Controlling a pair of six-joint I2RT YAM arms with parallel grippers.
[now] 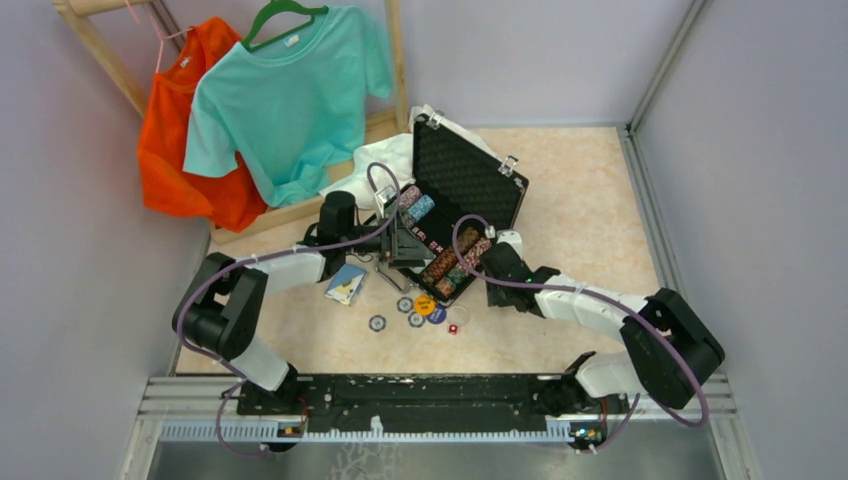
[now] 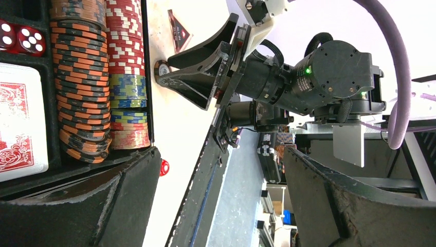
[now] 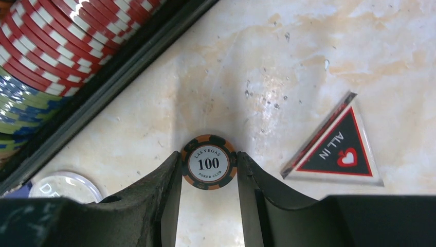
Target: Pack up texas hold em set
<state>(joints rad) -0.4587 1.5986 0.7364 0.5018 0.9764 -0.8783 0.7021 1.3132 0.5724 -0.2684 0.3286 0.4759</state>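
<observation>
Your right hand pinches a lone orange chip between both fingers, flat on the table just beside the open case's outer wall, with an all-in marker near it. The case sits toward the table's far edge, its slots packed with rows of chips, so this stray likely joins them. Your left hand hangs spread wide and empty at the case's near end, apparently out of the way. A blue deck and round buttons wait nearer the front edge.
</observation>
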